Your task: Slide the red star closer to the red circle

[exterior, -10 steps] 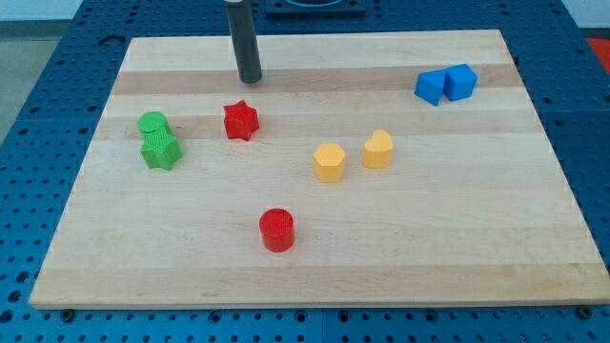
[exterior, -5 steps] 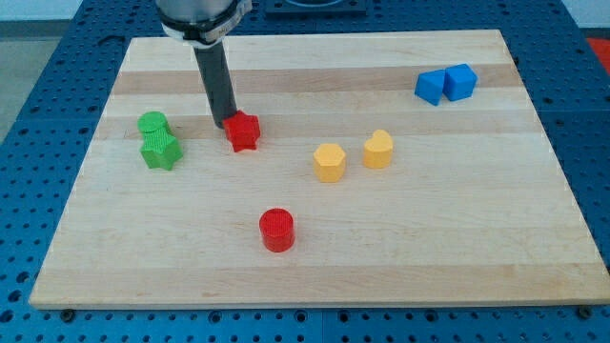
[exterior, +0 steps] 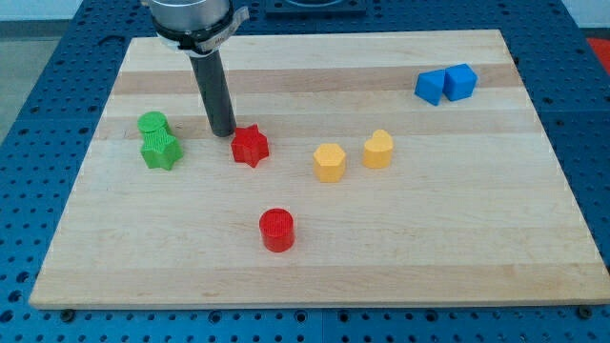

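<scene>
The red star (exterior: 251,146) lies on the wooden board (exterior: 448,219), left of centre. The red circle (exterior: 276,230) stands below it and slightly to the right, nearer the view's bottom. My tip (exterior: 224,131) is at the star's upper left, touching or almost touching it. The dark rod rises from there toward the view's top.
A green circle (exterior: 152,124) and a green star (exterior: 160,151) sit together at the left. A yellow hexagon (exterior: 329,162) and a yellow heart-like block (exterior: 377,150) lie right of the star. Two blue blocks (exterior: 445,84) sit at the top right.
My tip came down from the board's top to the star's upper left. The red star slid a little down and to the right, toward the red circle.
</scene>
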Controlling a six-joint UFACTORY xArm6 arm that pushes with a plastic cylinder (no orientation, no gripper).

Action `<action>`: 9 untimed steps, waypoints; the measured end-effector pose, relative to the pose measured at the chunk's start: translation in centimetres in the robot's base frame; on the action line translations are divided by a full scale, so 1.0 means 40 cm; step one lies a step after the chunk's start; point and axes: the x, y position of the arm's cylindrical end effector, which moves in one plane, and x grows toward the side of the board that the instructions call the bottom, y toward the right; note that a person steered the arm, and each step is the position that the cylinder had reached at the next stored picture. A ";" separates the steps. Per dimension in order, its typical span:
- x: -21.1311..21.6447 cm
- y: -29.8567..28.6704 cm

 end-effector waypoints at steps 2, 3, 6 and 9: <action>0.110 0.053; 0.176 0.057; 0.053 0.021; 0.053 0.117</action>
